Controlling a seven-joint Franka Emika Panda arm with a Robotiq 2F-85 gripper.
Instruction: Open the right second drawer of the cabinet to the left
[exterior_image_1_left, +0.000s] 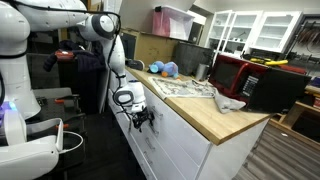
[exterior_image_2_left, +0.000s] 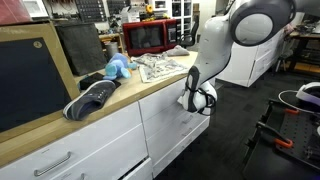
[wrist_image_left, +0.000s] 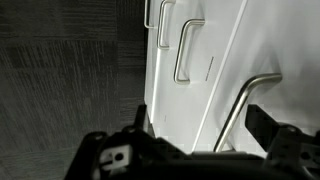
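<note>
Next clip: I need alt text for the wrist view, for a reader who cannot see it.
The dark claw, fingers apart, sits at the bottom of the frame with the nearest silver bar handle between its fingers, not yet gripped. Behind it is the white cabinet front, seen turned sideways, with three more handles further up, and dark floor at left.

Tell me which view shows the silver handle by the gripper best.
The wrist view: the handle shows as a bright bar just ahead of the gripper, between its open fingers. In the first exterior view it shows just beside the gripper; in the second the gripper and arm cover it; only the cabinet front shows.
</note>
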